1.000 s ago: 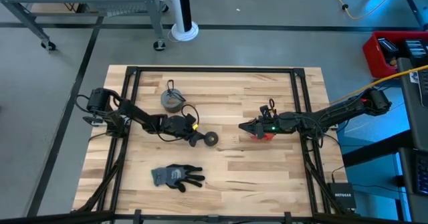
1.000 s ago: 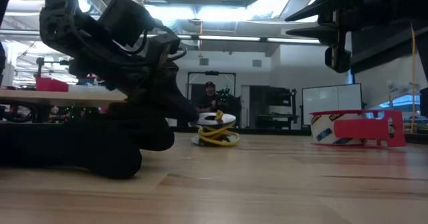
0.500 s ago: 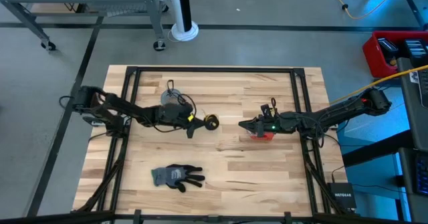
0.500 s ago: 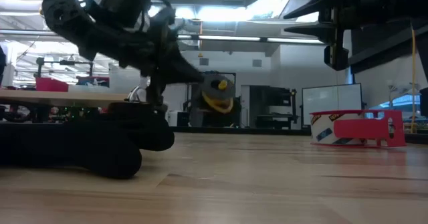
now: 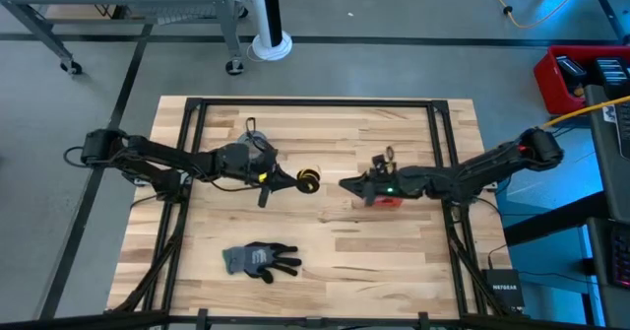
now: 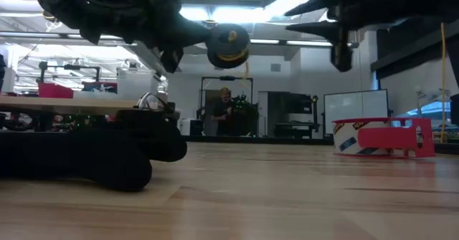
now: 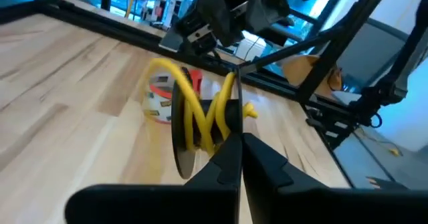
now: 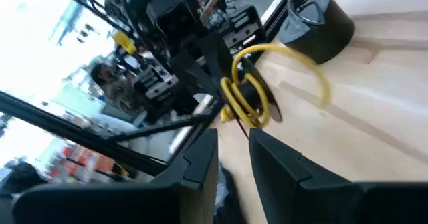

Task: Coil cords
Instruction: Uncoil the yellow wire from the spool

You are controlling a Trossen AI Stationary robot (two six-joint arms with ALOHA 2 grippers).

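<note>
The yellow cord [image 5: 309, 180] is wound in a small coil around a dark disc, and my left gripper [image 5: 287, 179] is shut on it above the table's middle. The coil also shows lifted in the low view [image 6: 228, 45] and in the left wrist view [image 7: 194, 117]. My right gripper [image 5: 346, 184] is open and empty a little to the coil's right, pointing at it; the right wrist view shows the coil [image 8: 247, 97] just beyond its fingers [image 8: 234, 154]. I cannot make out the black cord. My left gripper pinches the dark disc's rim at the coil's side between its two shut fingers. The fingers come roughly level from the table's left. The coil stands on edge beyond the fingertips, lifted clear of the table, and a loose yellow loop [image 8: 313, 67] sticks out from it.
A grey pot-like container [image 5: 254, 141] stands at the far left, partly under my left arm. A red tape roll [image 5: 391, 199] lies under my right arm and shows in the low view [image 6: 384, 137]. A black glove [image 5: 261, 259] lies near the front edge.
My left gripper has risen and swung toward the far edge, lifting the yellow coil off the table to well above it; the coil has turned from lying flat to standing on edge. My right gripper has moved slightly toward the table's left, nearer the coil.
</note>
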